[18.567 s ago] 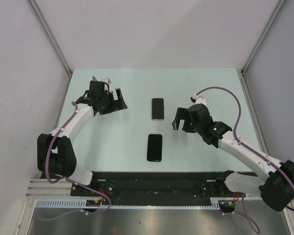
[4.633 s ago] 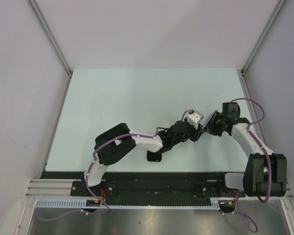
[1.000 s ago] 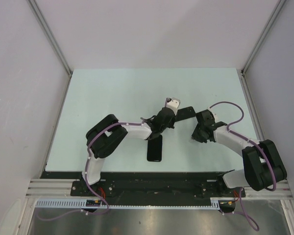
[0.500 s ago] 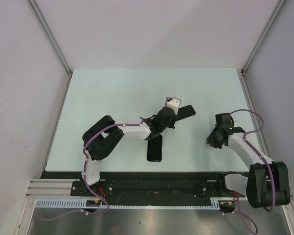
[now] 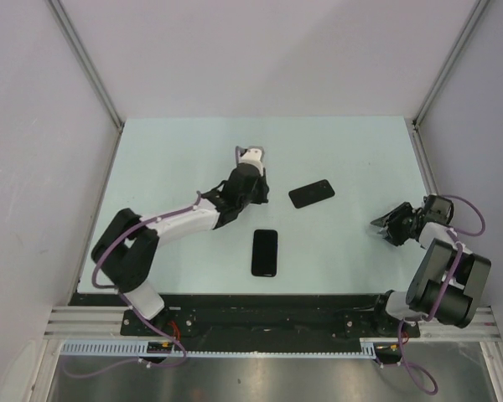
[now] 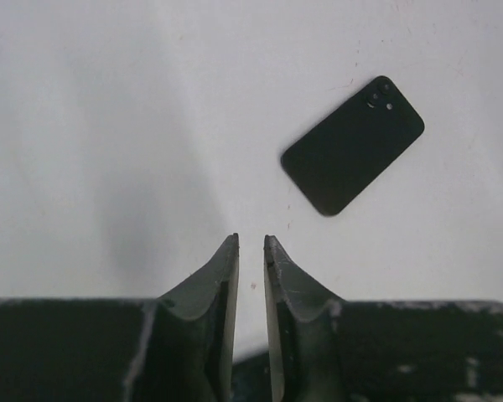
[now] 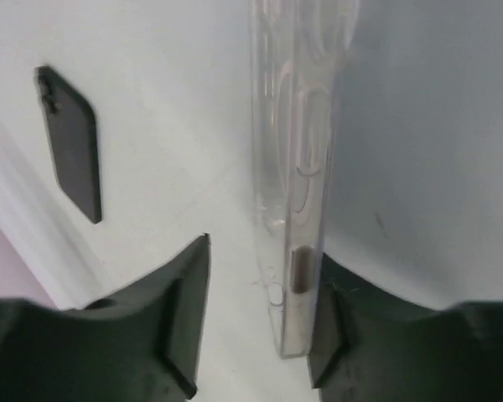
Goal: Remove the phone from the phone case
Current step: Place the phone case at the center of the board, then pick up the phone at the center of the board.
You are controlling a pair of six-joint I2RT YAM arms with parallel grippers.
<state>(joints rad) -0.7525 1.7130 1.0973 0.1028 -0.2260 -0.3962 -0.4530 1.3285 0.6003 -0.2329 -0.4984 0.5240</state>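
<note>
Walls of pale grey are closing in three sides of a pale mint table. Slanting metal posts are running up from its far corners, and a black rail is lying along its near edge. The left arm is reaching toward the middle of the table. The right arm is folding back at the right edge, its links bunching over its own base and partly hiding each other from above.

A black phone is lying flat and bare on the table right of centre, well apart from both arms. It is sitting tilted and back up, its camera lenses showing in the left wrist view. A second black phone is lying flat nearer the rail.

The clear phone case is standing on edge inside the right tool. It is leaning against one finger and leaving a gap to the other, so the fingers are standing apart and not pinching it. Its top is running out of the right wrist view, and from above it is too faint to make out. Whether its lower edge is touching the table cannot be told.

The left tool is pointing at bare table short of the tilted phone, its fingers sitting almost together with only a thin slit between them.
</note>
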